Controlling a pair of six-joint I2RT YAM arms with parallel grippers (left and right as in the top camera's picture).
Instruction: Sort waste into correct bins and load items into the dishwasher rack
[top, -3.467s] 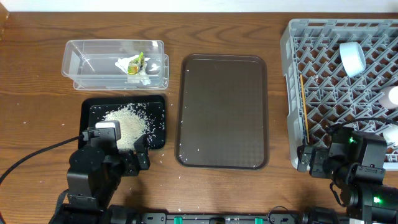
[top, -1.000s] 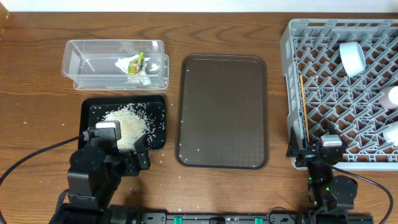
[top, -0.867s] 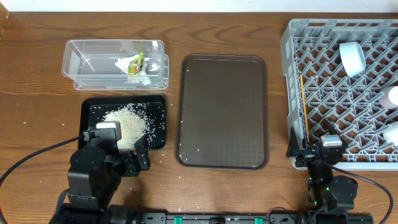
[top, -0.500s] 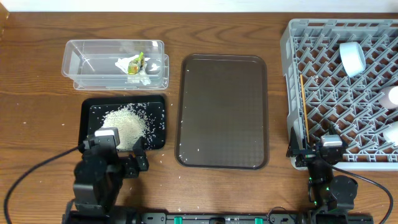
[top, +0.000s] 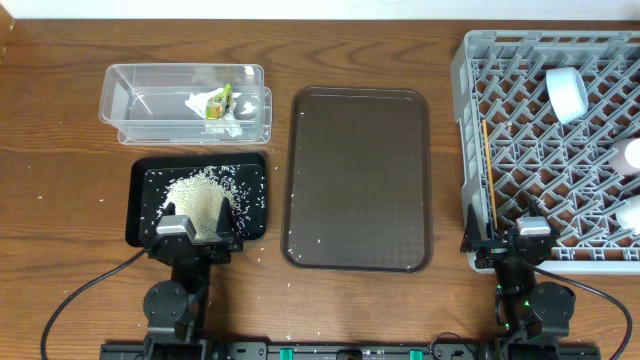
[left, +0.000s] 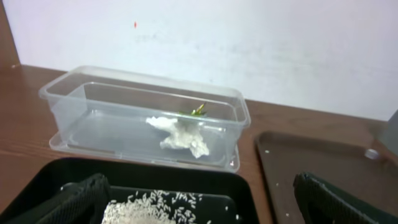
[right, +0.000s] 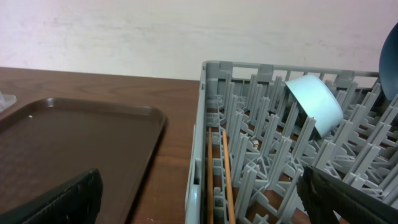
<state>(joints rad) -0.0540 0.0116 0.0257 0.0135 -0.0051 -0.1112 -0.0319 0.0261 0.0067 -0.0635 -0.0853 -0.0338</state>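
Note:
The crumpled white wrapper (top: 215, 103) lies in the clear tub (top: 130, 100); it also shows in the left wrist view (left: 180, 132) inside the tub (left: 93, 118). Rice grains (top: 200, 195) are heaped in the black tray (top: 145, 210), seen close in the left wrist view (left: 155, 208). The grey rack (top: 480, 60) holds two chopsticks (top: 489, 170), a pale blue-white vessel on its side (top: 566, 92) and white cups at the right edge (top: 630, 153). A dark blue plate edge (right: 392, 59) shows in the right wrist view. My left gripper (top: 197, 240) is open at the black tray's front edge. My right gripper (top: 503, 245) is open at the rack's front left corner.
A large dark brown serving tray (top: 360, 180) lies between the black tray and the rack, with a few stray grains near its front left corner. A few grains are scattered on the wood beside the black tray. The chopsticks (right: 224, 174) run along the rack's left wall.
The right arm moved a little forward at the rack's front left corner. The left arm then lowered, uncovering the black tray's front part. Nothing else has moved.

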